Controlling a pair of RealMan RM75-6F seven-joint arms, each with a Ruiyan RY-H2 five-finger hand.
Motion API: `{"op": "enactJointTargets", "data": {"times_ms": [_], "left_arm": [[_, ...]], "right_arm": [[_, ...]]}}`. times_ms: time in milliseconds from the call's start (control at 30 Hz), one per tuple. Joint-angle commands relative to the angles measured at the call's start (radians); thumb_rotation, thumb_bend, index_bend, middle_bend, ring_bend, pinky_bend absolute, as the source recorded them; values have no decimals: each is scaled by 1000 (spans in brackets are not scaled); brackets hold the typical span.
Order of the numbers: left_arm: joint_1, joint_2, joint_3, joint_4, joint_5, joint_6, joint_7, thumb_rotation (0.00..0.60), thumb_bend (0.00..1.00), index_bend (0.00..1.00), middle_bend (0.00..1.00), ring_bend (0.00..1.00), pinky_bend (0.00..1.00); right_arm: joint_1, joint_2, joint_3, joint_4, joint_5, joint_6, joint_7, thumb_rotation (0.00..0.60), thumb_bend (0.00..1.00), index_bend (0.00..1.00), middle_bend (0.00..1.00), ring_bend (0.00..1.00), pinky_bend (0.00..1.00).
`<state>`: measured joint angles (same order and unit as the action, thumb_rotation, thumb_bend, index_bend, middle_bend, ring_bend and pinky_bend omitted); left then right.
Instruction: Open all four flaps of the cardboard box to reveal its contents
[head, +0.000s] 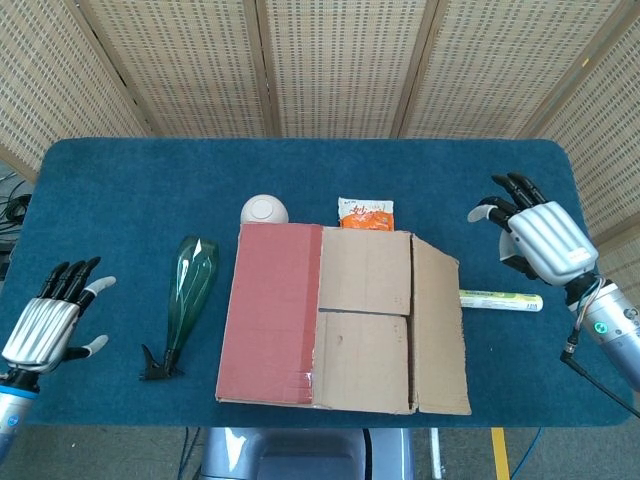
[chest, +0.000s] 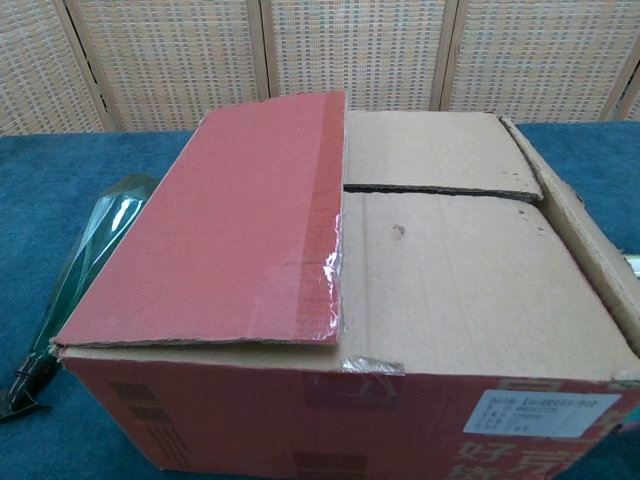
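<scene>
Sitting in the middle of the blue table (head: 130, 170), near its front edge, the cardboard box (head: 340, 320) has only its right flap (head: 440, 325) swung out past the side wall, where it hangs at a slant; the red taped left flap (head: 270, 312) lies flat over the two inner flaps (head: 362, 315), which stay shut beneath it. That overlap suggests the red flap must lift before the inner pair can. The right hand (head: 540, 240) hovers well right of the hanging flap, fingers partly curled, holding nothing. The left hand (head: 48, 325) is splayed and empty near the table's left edge, well apart from the box.

Only the head view shows either hand, plus a white bowl (head: 264, 210) and orange packet (head: 365, 214) behind the box and a pale tube (head: 500, 300) to its right. The chest view adds the glossy tape (chest: 325, 235) and the front label (chest: 540, 412). A green glass bottle (head: 188, 300) lies left of the box.
</scene>
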<state>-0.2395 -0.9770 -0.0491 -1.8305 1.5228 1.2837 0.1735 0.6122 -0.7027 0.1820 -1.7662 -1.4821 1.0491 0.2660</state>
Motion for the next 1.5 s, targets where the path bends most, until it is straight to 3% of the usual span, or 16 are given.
{"op": "enactJointTargets", "data": {"times_ms": [33,167,400,633,800,967,1100,1267,1500], "left_arm": [[-57,40,-20,-27,42,-52,-26,600,211,182,0,0,0],[-117,63,-35,-46,82,-102,-42,600,209,182,0,0,0],[-203,66,-60,-66,114,-173,-62,600,158,182,0,0,0],[-314,64,-93,-85,142,-269,-143,596,88,181,0,0,0],[-398,47,-115,-86,162,-339,-214,487,71,182,0,0,0],[-522,26,-142,-66,174,-444,-348,454,71,191,1,0,0],[-608,-10,-157,-42,175,-508,-413,318,71,197,7,0,0],[-704,-75,-174,-5,151,-581,-451,262,65,215,32,0,0],[-791,-140,-196,26,94,-634,-438,220,45,326,114,1,0]], "right_arm": [[-31,-23,-5,-18,29,31,-57,600,1000,214,195,0,0],[-69,-49,-12,-39,59,78,-147,600,1000,147,136,0,0],[-140,-123,-30,-48,116,171,-299,600,1000,112,117,0,0],[-204,-178,-45,-46,149,238,-317,600,1000,106,114,0,0],[-235,-194,-53,-47,157,274,-349,600,1000,106,114,0,0],[-264,-212,-53,-55,168,306,-370,600,1000,106,114,0,0],[-282,-223,-54,-53,174,316,-373,600,1000,106,114,0,0],[-301,-239,-53,-42,178,323,-363,600,1000,106,114,0,0],[-316,-251,-48,-30,175,328,-356,600,1000,106,114,0,0]]}}
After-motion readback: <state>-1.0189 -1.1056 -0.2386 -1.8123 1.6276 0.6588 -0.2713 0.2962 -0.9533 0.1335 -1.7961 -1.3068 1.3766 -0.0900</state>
